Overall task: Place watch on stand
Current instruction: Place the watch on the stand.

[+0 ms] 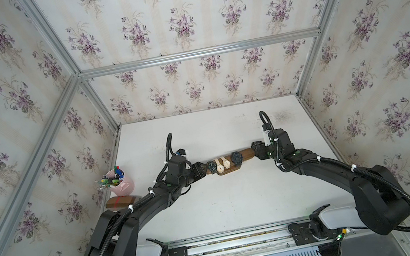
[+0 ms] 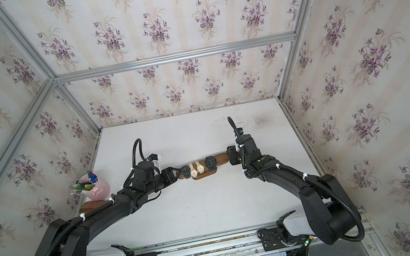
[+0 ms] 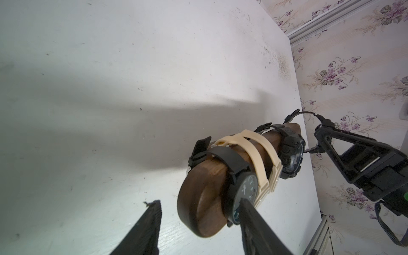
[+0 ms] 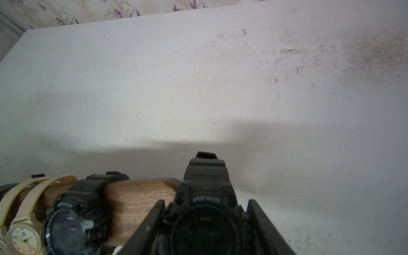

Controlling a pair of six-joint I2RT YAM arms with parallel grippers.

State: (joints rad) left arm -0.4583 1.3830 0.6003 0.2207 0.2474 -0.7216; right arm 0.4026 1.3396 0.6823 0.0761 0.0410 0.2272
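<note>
Pink cup (image 1: pixel 126 187): left of stand (image 1: pixel 246 153), holding pens (image 1: pixel 117 173).
Watches (image 1: pixel 222 164): four strapped round stand's bar.
Right gripper (image 4: pixel 206 202): pinching sport watch (image 4: pixel 205 174) at stand's right end.
Left gripper (image 3: pixel 198 202): spread about stand's left end.
Hidden: sport watch, in both top views.

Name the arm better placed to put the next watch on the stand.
Right. The right gripper is shut on a sport watch at the bare end of the stand. The left gripper holds nothing; its open jaws flank the opposite end, next to the watches already mounted.
</note>
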